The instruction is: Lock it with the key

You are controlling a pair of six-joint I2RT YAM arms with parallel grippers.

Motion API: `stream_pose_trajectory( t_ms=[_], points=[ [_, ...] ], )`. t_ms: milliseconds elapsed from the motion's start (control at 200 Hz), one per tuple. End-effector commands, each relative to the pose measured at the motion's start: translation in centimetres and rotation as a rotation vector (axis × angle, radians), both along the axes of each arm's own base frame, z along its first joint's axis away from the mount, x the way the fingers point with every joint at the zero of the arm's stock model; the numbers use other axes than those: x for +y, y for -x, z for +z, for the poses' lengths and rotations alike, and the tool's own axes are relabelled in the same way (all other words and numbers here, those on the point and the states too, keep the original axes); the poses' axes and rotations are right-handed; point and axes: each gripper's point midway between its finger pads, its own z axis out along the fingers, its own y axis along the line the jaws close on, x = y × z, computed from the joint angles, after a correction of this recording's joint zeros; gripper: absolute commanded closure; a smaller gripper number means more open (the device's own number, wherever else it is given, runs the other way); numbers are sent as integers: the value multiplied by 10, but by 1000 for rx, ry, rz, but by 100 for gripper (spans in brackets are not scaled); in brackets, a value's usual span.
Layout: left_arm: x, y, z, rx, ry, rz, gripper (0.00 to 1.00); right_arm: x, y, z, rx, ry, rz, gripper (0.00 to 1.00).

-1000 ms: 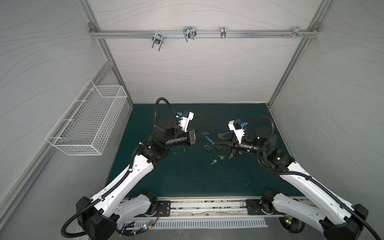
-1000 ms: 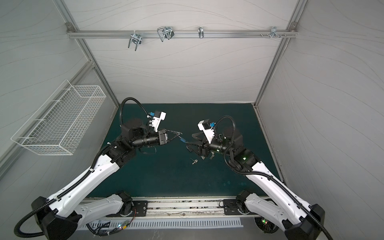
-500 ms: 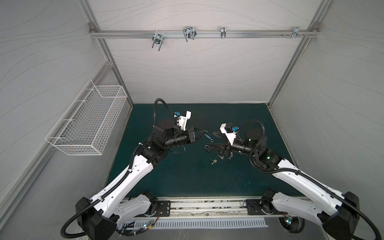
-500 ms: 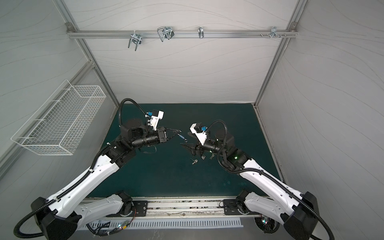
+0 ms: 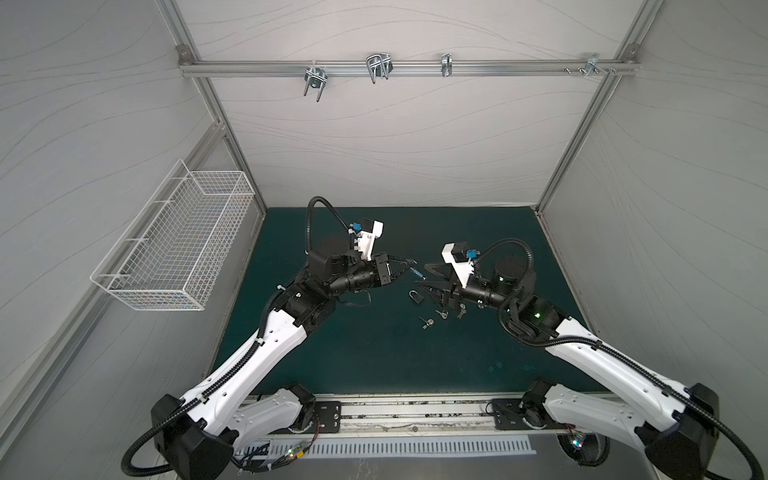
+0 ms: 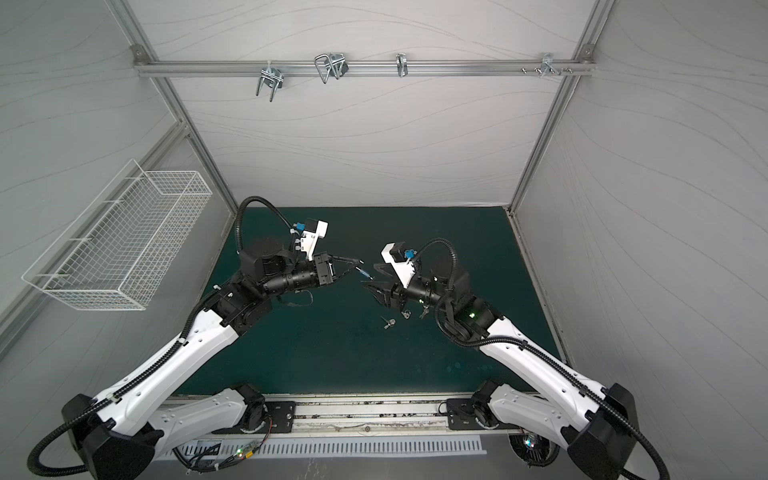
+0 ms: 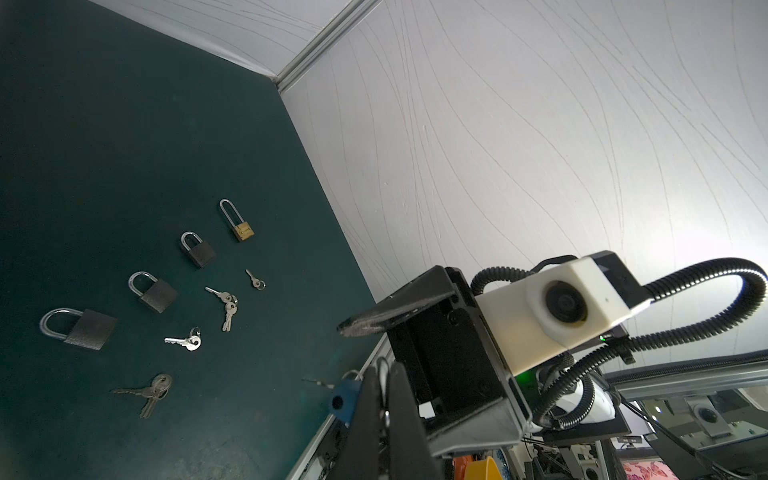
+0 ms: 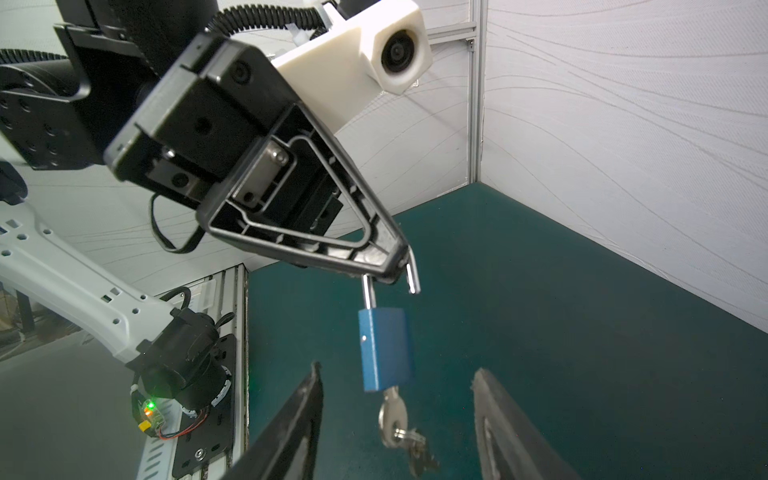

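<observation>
Plainly, the left gripper [image 8: 397,264] is clamped on the open shackle of the blue padlock [image 8: 384,349], which hangs above the green table [image 8: 582,332] with one shackle leg free of the body. A silver key [image 8: 392,415] sits in its keyhole, and a second key dangles from the ring. The right gripper [image 8: 397,370] stands partly open and holds nothing, its fingers [image 8: 295,424] either side of the key without touching it. Four other padlocks [image 7: 156,293] and loose keys [image 7: 185,341] lie on the table.
</observation>
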Motion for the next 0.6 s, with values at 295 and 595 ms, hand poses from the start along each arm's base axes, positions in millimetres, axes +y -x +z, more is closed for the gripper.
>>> stream_pose_trajectory(
  t_ms=[295, 595],
  points=[
    [-3, 10, 34, -109, 75, -51, 100, 11, 7, 11, 172, -54, 153, 31],
    [-2, 15, 43, -142, 81, -65, 100, 21, 24, 14, 305, -107, 332, 31]
  ],
)
